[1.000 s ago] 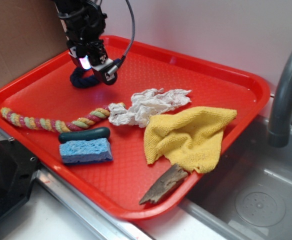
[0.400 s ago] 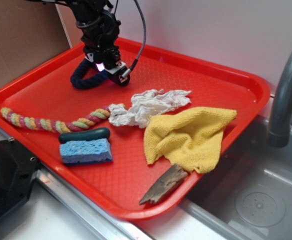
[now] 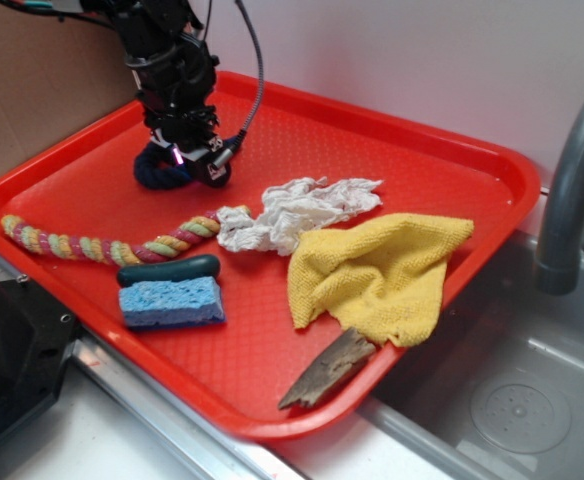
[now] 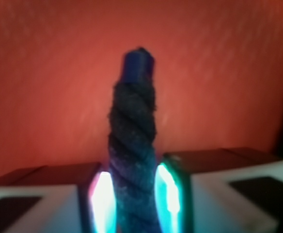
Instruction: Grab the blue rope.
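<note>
Black jointed arm (image 3: 167, 60), looping black cable (image 3: 255, 60), claw (image 4: 132, 199) pads glowing pink-cyan.

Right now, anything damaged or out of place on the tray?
Mostly fine. A splintered wood scrap lies in the red tray at its front rim. The blue rope sits squarely between the fingers.

Bare tray (image 3: 412, 160) floor lies open across the upper middle and upper right of the frame, and along the left edge above the long rope (image 3: 112, 245). That long rope, the white rag (image 3: 297, 212), yellow cloth (image 3: 377, 275), sponge (image 3: 170, 302) and wood (image 3: 327, 370) crowd the left, middle and lower right. The end effector (image 3: 194, 160) fills the upper left over the blue rope (image 3: 160, 172). The faucet (image 3: 572, 190) blocks the right edge.
</note>
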`<state>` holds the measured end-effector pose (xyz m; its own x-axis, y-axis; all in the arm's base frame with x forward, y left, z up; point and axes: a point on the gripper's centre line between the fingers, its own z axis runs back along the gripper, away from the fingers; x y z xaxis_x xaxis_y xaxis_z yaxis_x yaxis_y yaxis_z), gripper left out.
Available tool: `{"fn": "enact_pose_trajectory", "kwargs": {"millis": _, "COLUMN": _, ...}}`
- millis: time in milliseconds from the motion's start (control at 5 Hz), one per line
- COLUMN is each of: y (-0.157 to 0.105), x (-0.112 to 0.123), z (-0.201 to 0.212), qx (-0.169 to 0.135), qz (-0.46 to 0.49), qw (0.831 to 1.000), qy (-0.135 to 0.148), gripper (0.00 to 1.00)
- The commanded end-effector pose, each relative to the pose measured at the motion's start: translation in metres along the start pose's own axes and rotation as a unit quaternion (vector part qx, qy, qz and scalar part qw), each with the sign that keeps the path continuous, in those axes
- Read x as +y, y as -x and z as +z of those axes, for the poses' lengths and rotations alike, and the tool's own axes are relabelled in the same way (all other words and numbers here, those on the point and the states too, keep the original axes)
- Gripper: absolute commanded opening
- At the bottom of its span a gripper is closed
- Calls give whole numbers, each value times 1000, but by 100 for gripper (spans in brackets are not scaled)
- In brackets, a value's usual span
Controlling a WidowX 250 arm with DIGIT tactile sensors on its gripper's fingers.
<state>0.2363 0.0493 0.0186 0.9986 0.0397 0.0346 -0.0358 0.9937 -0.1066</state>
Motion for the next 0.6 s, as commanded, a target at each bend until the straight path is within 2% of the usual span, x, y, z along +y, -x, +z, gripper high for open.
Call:
{"fn": "enact_pose_trajectory", "kwargs": {"millis": 0, "y": 23, "x": -25, "z": 84, "qx": -73, "qz": 84, "qw": 994, "qy": 11, "gripper": 0}}
{"fn": "enact_pose_trajectory", "kwargs": {"millis": 200, "y": 25, "x": -23, "z": 133, "qx": -151, "qz": 196, "qw": 968, "qy": -28, "gripper": 0}}
{"fn": "enact_pose_trajectory", "kwargs": {"millis": 400, "y": 14, "x": -17, "z": 184, "qx": -172, "qz": 228, "qw": 958, "qy": -21, "gripper": 0}}
